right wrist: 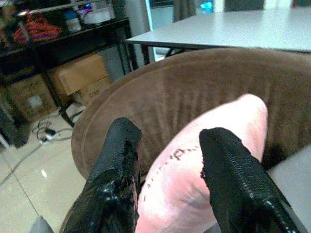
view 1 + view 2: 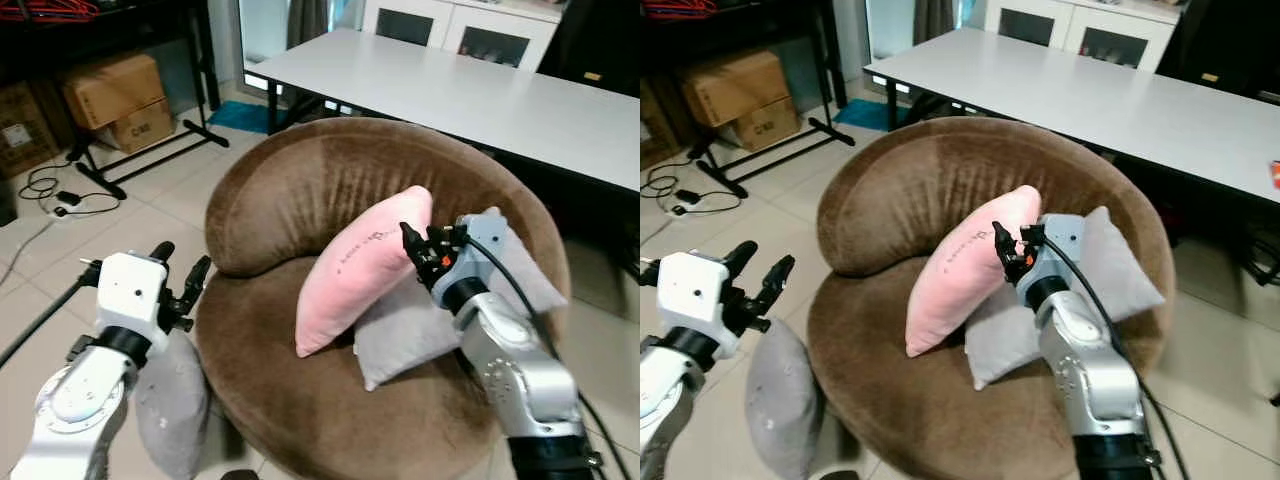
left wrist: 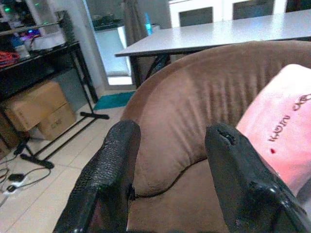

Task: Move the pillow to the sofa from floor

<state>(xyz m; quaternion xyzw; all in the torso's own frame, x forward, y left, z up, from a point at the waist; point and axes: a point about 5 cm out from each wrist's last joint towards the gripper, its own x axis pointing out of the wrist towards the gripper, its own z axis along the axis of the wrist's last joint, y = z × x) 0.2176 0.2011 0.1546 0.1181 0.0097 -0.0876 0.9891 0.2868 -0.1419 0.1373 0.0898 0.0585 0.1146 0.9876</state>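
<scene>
**Pink pillow on the seat, grey one left on the tiles**

Head views: the round brown velvet sofa carries a pink rectangular pillow leaning on a grey square cushion, propped so it stands against the backrest. The right gripper hovers at the pink pillow's upper edge, its fingers open. A second grey pillow lies on the tiled floor beside the sofa base, under the left gripper, which hangs apart from it, parted and empty.

Left wrist view: both black fingers stand wide, nothing between them, aimed over the sofa rim.

Right wrist view: fingers spread in front of the pink pillow, not yet touching it.

Around: a white table behind, cardboard boxes, a black stand and floor cables; none blocks the reach.
</scene>
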